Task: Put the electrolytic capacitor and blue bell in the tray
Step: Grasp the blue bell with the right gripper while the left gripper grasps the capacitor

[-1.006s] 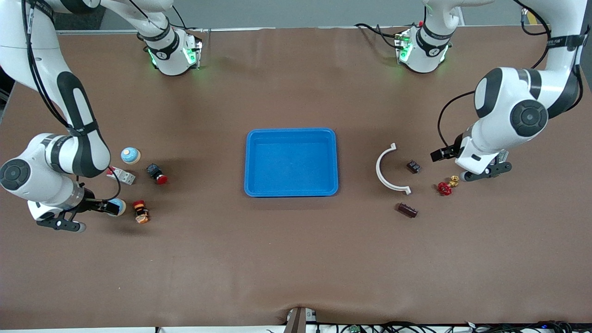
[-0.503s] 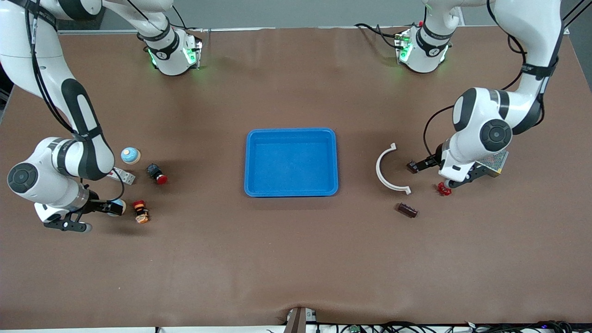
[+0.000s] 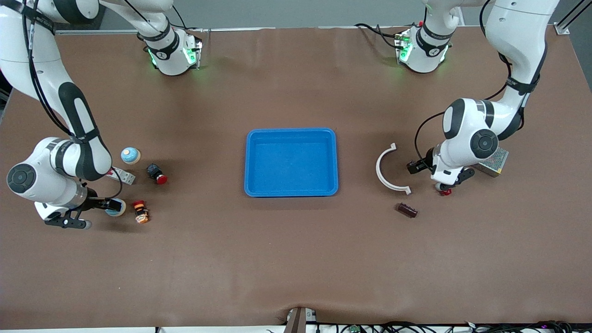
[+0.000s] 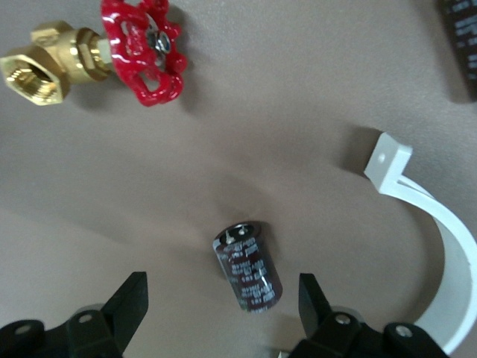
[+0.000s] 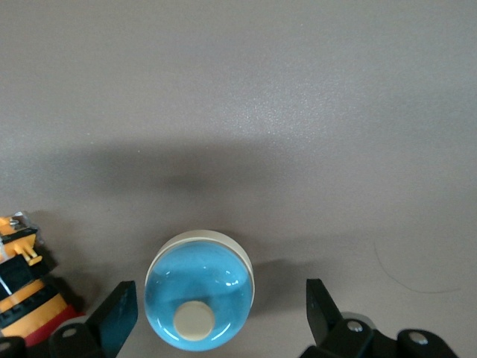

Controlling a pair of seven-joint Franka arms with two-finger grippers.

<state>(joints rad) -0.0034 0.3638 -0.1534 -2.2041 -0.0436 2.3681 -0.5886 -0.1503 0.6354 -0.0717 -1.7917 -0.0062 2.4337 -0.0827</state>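
The blue tray (image 3: 291, 134) lies at mid-table. A dark electrolytic capacitor (image 4: 248, 266) lies on its side on the table, between the open fingers of my left gripper (image 4: 222, 287). In the front view my left gripper (image 3: 413, 167) is low beside the white bracket and covers the capacitor. A blue bell (image 5: 200, 289) with a cream knob sits upright between the open fingers of my right gripper (image 5: 220, 298). It sits toward the right arm's end of the table (image 3: 117, 207). My right gripper (image 3: 110, 205) is low around it.
A second blue bell (image 3: 130, 155), a white-grey block (image 3: 122, 175) and two red-capped switches (image 3: 157, 174) (image 3: 140, 211) lie near the right gripper. A white curved bracket (image 3: 384, 171), a red-handled brass valve (image 4: 145, 48), another dark part (image 3: 408, 210) and a metal box (image 3: 492, 162) lie near the left gripper.
My left arm has swung toward the tray and down, so its open fingers now straddle the capacitor. My right gripper has shifted only slightly around the blue bell.
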